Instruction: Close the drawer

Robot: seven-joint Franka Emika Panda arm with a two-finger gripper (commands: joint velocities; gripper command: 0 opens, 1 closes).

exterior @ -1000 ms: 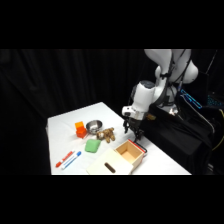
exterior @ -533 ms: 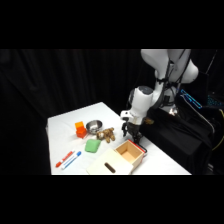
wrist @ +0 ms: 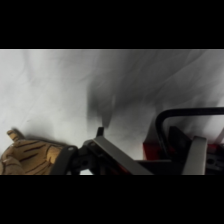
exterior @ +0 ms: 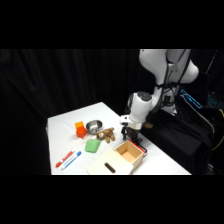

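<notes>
On the bench (exterior: pixel 60 125), right of the green block (exterior: pixel 92 146), the drawer (exterior: pixel 129 151) stands pulled out of its box (exterior: pixel 107 165). Probably light, stiff and free-sliding; push its reddish front. The gripper (exterior: pixel 131 134) hovers just behind; its opening can't be told.

The drawer (exterior: pixel 129 151) is pale, matt bare wood with a reddish front edge, the bowl (exterior: pixel 93 126) beside the orange block (exterior: pixel 80 129) looks like shiny metal, and the white counter (exterior: pixel 62 126) is smooth and matt.
</notes>
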